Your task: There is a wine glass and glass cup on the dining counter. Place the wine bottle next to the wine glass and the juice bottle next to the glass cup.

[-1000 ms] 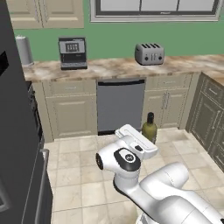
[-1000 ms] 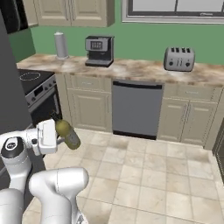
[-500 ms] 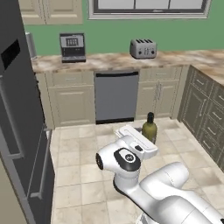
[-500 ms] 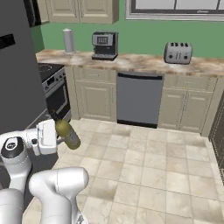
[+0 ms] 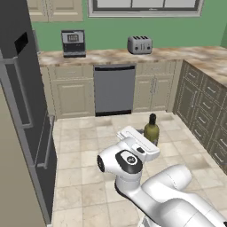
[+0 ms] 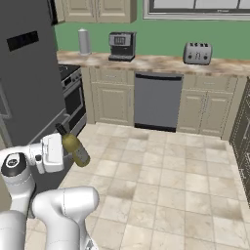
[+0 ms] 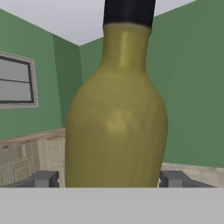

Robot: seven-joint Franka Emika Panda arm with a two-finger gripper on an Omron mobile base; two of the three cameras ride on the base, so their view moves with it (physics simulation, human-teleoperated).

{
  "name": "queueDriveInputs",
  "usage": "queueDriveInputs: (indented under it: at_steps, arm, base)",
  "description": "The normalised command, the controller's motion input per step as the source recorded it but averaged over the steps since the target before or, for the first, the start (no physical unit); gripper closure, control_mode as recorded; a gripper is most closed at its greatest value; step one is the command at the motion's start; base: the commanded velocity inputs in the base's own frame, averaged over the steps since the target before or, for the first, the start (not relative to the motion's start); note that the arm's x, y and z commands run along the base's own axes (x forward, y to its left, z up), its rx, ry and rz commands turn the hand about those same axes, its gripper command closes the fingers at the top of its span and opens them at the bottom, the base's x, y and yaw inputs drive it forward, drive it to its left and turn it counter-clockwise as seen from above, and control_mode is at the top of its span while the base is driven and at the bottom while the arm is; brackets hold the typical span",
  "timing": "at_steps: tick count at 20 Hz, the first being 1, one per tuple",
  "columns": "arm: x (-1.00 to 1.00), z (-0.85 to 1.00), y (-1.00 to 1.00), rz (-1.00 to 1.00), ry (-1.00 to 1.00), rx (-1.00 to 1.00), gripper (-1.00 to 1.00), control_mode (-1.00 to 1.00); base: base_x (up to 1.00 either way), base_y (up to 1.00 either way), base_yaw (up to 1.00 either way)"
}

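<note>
While its two fingertips flank the body, the pincer (image 7: 109, 179) grips the wine bottle (image 7: 116, 118), filling the frame's centre, neck up.

Home kitchen; toaster (image 5: 139, 45), coffee machine (image 5: 73, 43), dishwasher (image 5: 114, 90), stove (image 6: 73, 95).

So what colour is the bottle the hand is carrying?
Olive green, with a dark neck. The wine bottle shows best in the hand view.
</note>
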Motion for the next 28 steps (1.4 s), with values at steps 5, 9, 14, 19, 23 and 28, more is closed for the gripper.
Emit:
queueDriveInputs:
  at_steps: [5, 9, 14, 19, 23, 28]
  arm:
    - [0.00, 0.00, 0.00, 0.00, 0.00, 0.00, 1.00, 1.00]
    - [0.00, 0.00, 0.00, 0.00, 0.00, 0.00, 1.00, 1.00]
    - [0.00, 0.00, 0.00, 0.00, 0.00, 0.00, 1.00, 1.00]
    - [0.00, 0.00, 0.00, 0.00, 0.00, 0.00, 1.00, 1.00]
    - [0.00, 0.00, 0.00, 0.00, 0.00, 0.00, 1.00, 1.00]
    - [0.00, 0.00, 0.00, 0.00, 0.00, 0.00, 1.00, 1.00]
  base:
    - [-0.70, -0.12, 0.00]
    - [-0.47, -0.26, -0.04]
    - [-0.17, -0.70, -0.03]
    - [-0.03, -0.75, 0.00]
    - [0.00, -0.76, 0.00]
    - [0.00, -0.76, 0.00]
